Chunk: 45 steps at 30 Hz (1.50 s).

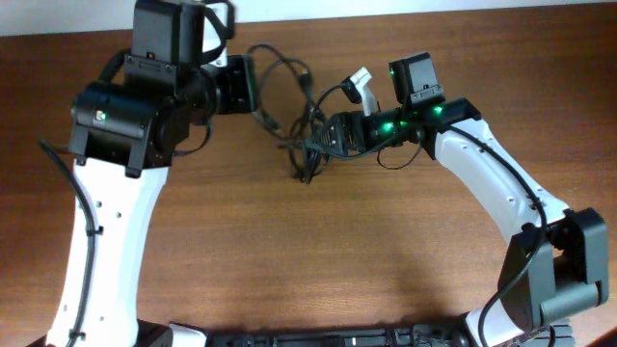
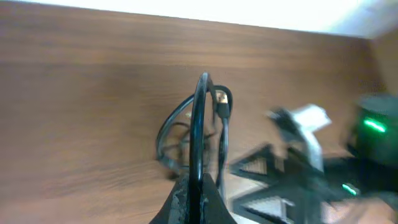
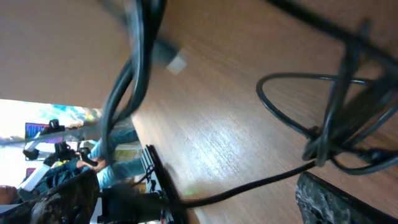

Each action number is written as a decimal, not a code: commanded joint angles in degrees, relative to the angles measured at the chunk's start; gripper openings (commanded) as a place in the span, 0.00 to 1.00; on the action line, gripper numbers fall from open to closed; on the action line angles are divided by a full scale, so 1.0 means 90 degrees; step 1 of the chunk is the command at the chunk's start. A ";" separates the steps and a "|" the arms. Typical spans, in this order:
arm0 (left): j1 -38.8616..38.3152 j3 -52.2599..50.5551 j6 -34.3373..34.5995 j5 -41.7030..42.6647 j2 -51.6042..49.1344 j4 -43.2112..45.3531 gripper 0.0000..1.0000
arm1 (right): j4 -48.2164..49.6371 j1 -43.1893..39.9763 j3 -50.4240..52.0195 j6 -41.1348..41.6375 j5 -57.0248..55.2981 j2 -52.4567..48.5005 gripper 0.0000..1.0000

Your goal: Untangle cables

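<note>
The cables (image 1: 307,146) are thin black cords tangled at the back middle of the wooden table, with loops running between both grippers. My left gripper (image 1: 253,93) is at the tangle's left end. In the left wrist view it (image 2: 200,190) is shut on one black cable (image 2: 201,118) that arches upward, beside a gold-tipped plug (image 2: 222,99). My right gripper (image 1: 323,137) is in the tangle's right side. In the right wrist view its fingers (image 3: 199,193) stand wide apart; one cable (image 3: 261,182) crosses between them and the knot (image 3: 326,140) lies just above the right finger.
A white-grey camera mount (image 1: 359,83) sticks up by the right wrist; it also shows in the left wrist view (image 2: 309,117). The brown wooden table (image 1: 308,251) stretches toward the front. The table's far edge runs close behind the cables.
</note>
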<state>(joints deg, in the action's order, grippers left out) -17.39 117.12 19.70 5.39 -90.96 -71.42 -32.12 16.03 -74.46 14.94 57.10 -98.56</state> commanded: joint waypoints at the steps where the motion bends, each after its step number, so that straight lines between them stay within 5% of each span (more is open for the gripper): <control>1: 0.0175 0.0087 0.0595 -0.0617 0.0061 -0.0148 0.00 | 0.0007 -0.0051 -0.0097 0.0325 0.0078 0.0087 0.98; 7: 0.0170 0.0087 0.0593 0.0680 0.0061 -0.0172 0.00 | 0.0058 0.0041 -0.0097 0.0469 0.0087 0.0087 0.98; 16: 0.0170 0.0087 0.0593 0.0712 0.0036 -0.0221 0.00 | 0.0406 0.0702 -0.0097 0.0466 -0.0780 0.0087 0.96; 19: 0.0170 0.0087 0.0590 0.0707 0.0036 -0.0265 0.00 | 0.0406 0.0716 -0.0097 0.0466 -0.0780 0.0087 0.61; 21: 0.0170 0.0087 0.0585 0.0685 0.0036 -0.0274 0.00 | 0.0393 0.0716 -0.0097 0.0469 -0.0777 0.0087 0.28; 24: 0.0170 0.0087 0.0566 0.0002 0.0036 -0.0350 0.00 | 0.0311 0.0716 -0.0097 0.0636 -0.0109 0.0090 0.05; 27: 0.0172 0.0087 0.0571 -0.1872 -0.0029 -0.0704 0.00 | 0.0333 0.0704 -0.0155 0.0636 0.0661 0.0126 0.04; 30: 0.0172 0.0087 0.0573 -0.2555 -0.0180 -0.0988 0.00 | 0.0330 0.0704 -0.0372 0.0639 0.1010 0.0287 0.04; 36: 0.0170 0.0090 0.0571 -0.2237 -0.0321 -0.0988 0.00 | -0.0095 0.0418 -0.0872 0.0923 -0.0143 0.1078 0.04; 45: 0.0175 0.0245 0.0114 -0.0136 0.0843 0.1360 0.00 | -0.2963 -0.0367 -0.0872 0.1236 -0.4469 0.1440 0.04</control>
<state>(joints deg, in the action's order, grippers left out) -16.03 117.45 22.65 -3.20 -91.31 -64.53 -53.89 13.43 -82.24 25.02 34.81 -85.10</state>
